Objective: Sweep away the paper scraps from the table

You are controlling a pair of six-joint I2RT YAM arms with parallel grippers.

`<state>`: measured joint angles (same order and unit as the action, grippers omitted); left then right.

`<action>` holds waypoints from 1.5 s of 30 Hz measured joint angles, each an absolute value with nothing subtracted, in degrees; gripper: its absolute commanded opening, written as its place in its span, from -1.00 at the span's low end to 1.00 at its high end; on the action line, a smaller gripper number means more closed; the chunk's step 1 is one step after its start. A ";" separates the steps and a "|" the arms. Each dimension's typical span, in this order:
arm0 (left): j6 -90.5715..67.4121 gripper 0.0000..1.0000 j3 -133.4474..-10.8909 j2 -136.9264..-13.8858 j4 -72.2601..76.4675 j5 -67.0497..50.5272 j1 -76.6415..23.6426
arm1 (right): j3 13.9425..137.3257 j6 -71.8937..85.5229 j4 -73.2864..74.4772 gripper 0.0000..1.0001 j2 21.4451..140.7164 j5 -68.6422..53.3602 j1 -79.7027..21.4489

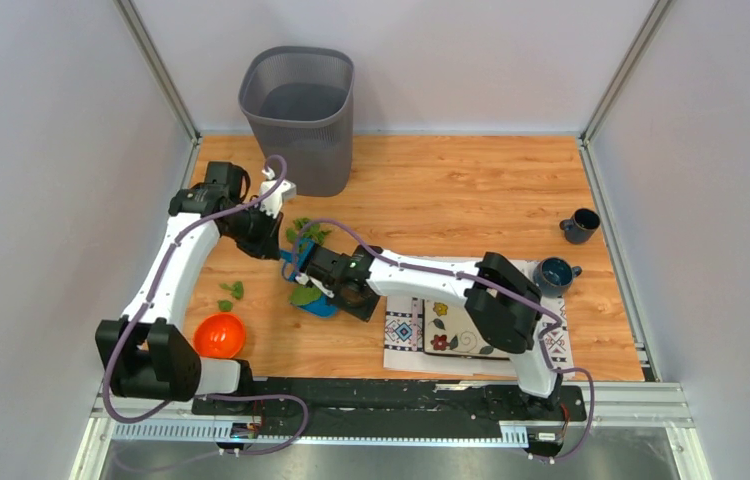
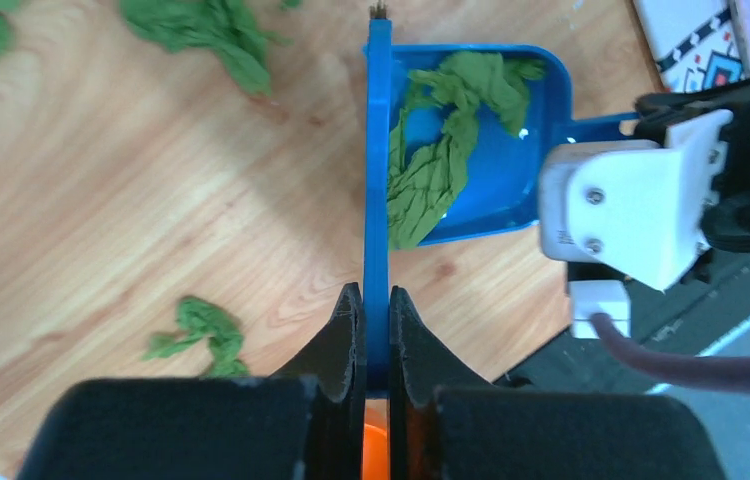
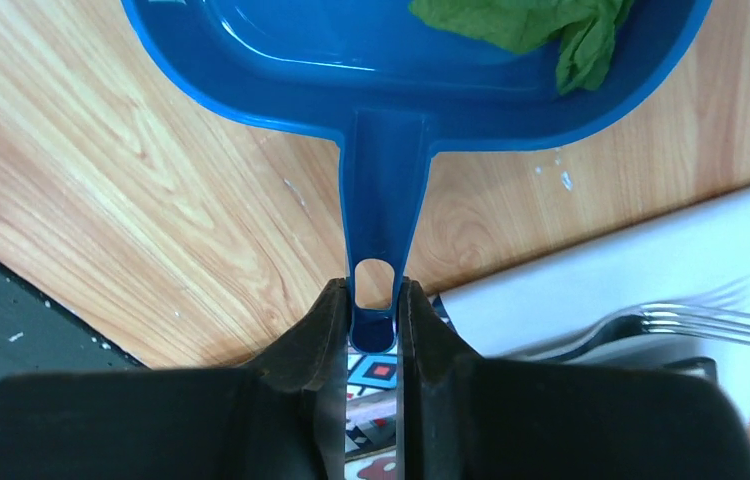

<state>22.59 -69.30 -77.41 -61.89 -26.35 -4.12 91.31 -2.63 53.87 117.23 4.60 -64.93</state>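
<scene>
My left gripper (image 2: 377,300) is shut on the thin blue handle of a brush (image 2: 378,150). The brush is held in the air, clear of the blue dustpan (image 2: 496,170). My right gripper (image 3: 376,300) is shut on the end of the dustpan's handle (image 3: 381,200), and the pan (image 1: 316,300) rests on the table (image 1: 471,190). Green paper scraps (image 2: 431,170) lie inside the pan, and one shows in the right wrist view too (image 3: 541,25). More scraps lie loose on the wood, a cluster beyond the brush (image 1: 306,232) and a few to the pan's left (image 1: 233,290).
A grey mesh waste bin (image 1: 298,118) stands at the back left. An orange bowl (image 1: 219,335) sits by the left arm's base. A white patterned placemat (image 1: 406,330) with a fork (image 3: 671,325) lies under the right arm. Two dark mugs (image 1: 580,225) (image 1: 555,273) stand at the right.
</scene>
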 measured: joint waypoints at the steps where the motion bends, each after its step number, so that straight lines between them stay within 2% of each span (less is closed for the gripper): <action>1: 22.59 -1.00 -69.78 -76.36 -61.58 -25.45 -4.03 | 90.32 -2.98 53.58 -1.00 116.05 4.80 -64.93; 7: 22.63 -1.00 -72.90 -72.88 -60.80 -24.84 -3.81 | 89.38 -4.64 52.12 -1.00 112.36 5.45 -64.79; 16: 20.62 -1.00 -75.42 -72.84 -61.87 -30.09 -3.18 | 89.38 -5.76 51.33 -1.00 111.00 4.45 -64.07; 26: 17.67 -1.00 -83.46 -72.23 -58.94 -28.12 -1.96 | 90.06 -5.65 52.69 -1.00 109.60 3.70 -62.43; 35: 16.82 -1.00 -81.73 -72.03 -49.06 -12.58 5.21 | 99.46 -4.51 61.45 -1.00 109.45 3.33 -59.53; 45: 16.97 -1.00 -72.88 -72.16 -43.38 -9.98 9.58 | 122.83 -3.64 74.83 -1.00 112.84 4.75 -53.74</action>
